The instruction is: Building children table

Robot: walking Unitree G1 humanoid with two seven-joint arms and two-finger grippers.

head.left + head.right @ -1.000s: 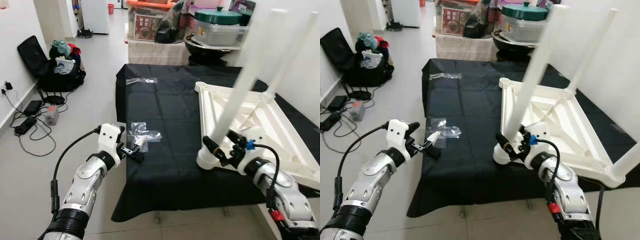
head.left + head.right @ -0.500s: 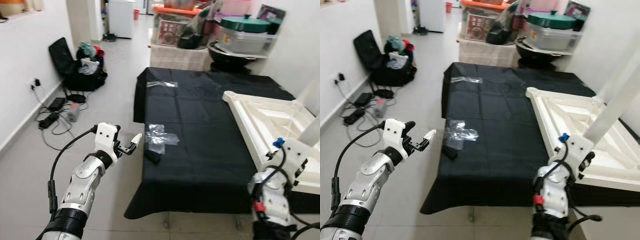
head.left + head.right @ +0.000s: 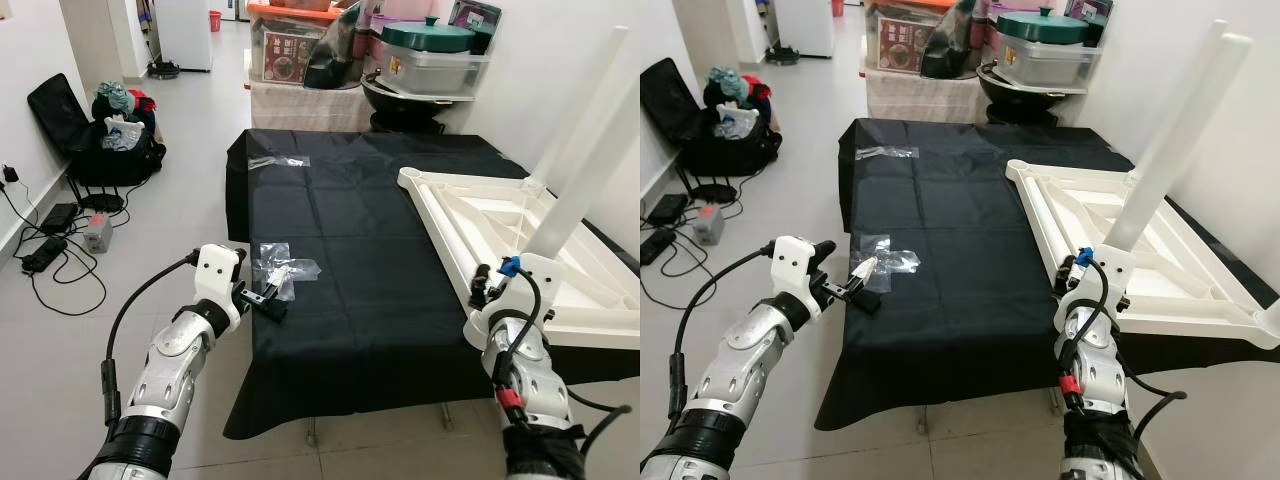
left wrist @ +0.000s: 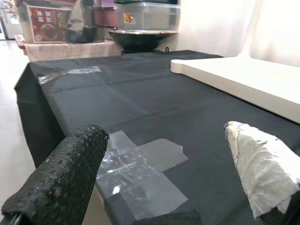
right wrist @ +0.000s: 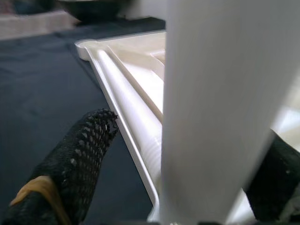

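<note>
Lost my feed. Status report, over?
Left gripper open, empty, at cloth edge over clear tape. Right gripper around white table leg, upturned tabletop beneath.

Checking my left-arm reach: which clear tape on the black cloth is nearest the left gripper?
The crossed strips of clear tape at the cloth's left edge, just beyond the left gripper; the far strip lies near the far edge.

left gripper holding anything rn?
No. In the left wrist view the left gripper is open, its fingers spread with nothing between them, above the clear tape on the black cloth.
</note>
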